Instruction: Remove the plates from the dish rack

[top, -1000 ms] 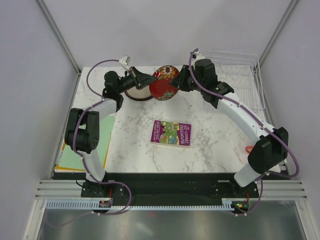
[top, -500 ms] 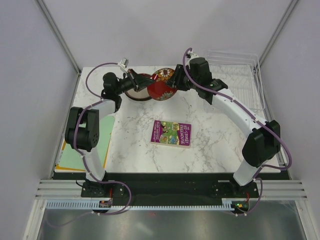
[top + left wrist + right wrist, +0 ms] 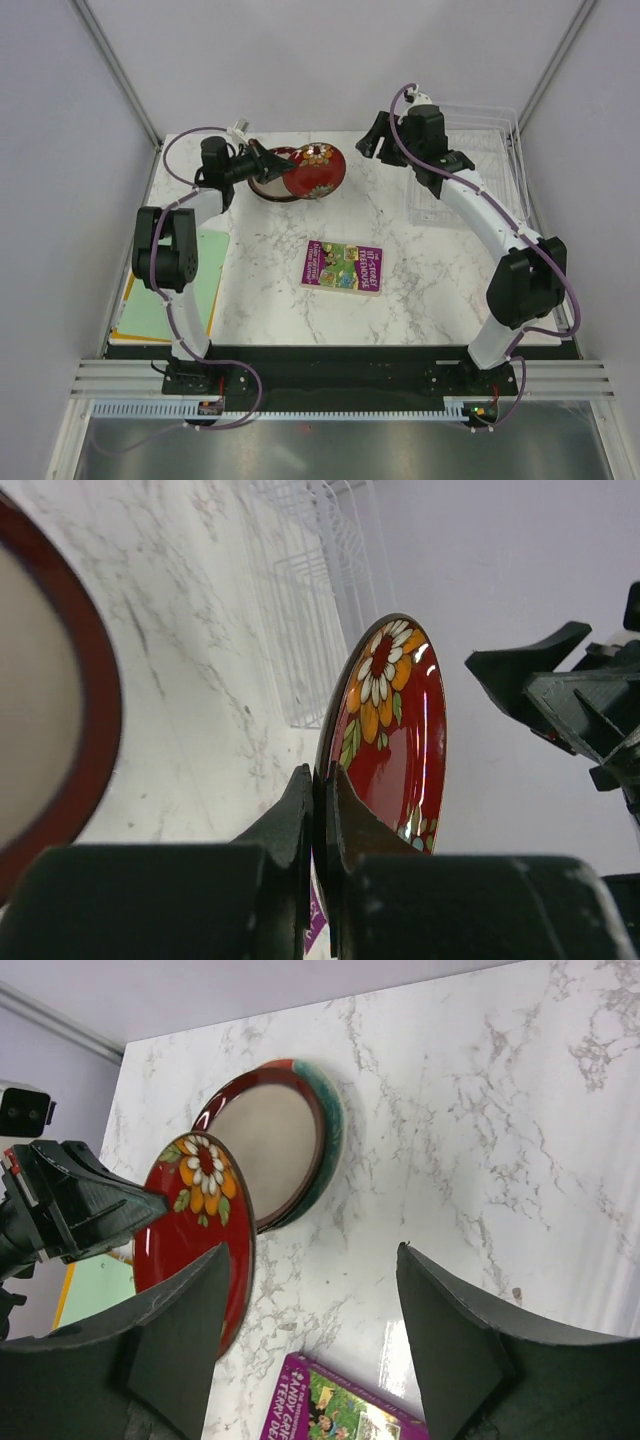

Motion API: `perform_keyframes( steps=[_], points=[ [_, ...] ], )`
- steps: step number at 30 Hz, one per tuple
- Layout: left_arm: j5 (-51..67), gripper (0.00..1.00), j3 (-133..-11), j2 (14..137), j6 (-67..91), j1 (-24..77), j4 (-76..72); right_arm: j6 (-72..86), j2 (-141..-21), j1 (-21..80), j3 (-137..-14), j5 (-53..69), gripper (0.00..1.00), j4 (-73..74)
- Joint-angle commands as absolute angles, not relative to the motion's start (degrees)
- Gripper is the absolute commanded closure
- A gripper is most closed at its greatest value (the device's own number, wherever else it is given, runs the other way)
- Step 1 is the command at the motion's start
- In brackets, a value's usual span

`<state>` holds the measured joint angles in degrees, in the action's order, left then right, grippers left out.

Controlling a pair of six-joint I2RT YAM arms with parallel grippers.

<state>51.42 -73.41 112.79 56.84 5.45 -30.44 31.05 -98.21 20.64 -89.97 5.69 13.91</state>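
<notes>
Left hand pinching rim of red floral plate, tilted on edge in the air over back of surface, near cream-centred plate, not touching it. Right hand spread, apart. Dish rack far right.

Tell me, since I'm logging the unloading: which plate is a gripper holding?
The red plate with the orange flower, tilted on edge, its rim clamped in the left gripper. The cream-centred plate lies flat on a teal-rimmed one, ungripped.
</notes>
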Motion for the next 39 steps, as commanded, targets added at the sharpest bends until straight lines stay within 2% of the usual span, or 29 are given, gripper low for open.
perform_keyframes(
  steps=[1,12,31,32,33,35,37,39],
  points=[
    [51.8,0.98,-80.6,115.8,53.4,1.9,-26.8,29.5,-96.2,19.3,-87.4,5.4,0.26,11.7],
    [48.6,0.98,-92.9,128.6,48.6,-3.3,-18.4,27.3,-94.6,18.3,-83.2,5.7,0.26,11.7],
    [38.7,0.98,-94.7,132.4,38.5,-3.9,-6.8,26.7,-93.8,17.6,-79.1,7.1,0.25,10.8],
    [38.5,0.96,-94.8,132.4,38.2,-3.9,-6.2,26.8,-93.7,17.5,-78.9,7.1,0.25,10.7],
    [38.4,0.88,-94.9,132.3,37.9,-3.9,-6.0,27.1,-93.6,17.5,-78.7,7.2,0.25,10.5],
    [38.1,0.82,-95.0,132.0,37.5,-3.9,-4.6,27.2,-93.4,17.5,-78.5,7.5,0.25,10.3],
    [37.9,0.66,-95.0,131.6,36.7,-4.0,-3.3,27.5,-93.1,17.6,-78.1,7.7,0.25,10.3],
    [37.4,0.58,-95.0,131.0,36.0,-3.9,-2.3,27.6,-92.8,17.5,-77.7,7.8,0.25,10.2]
  ],
)
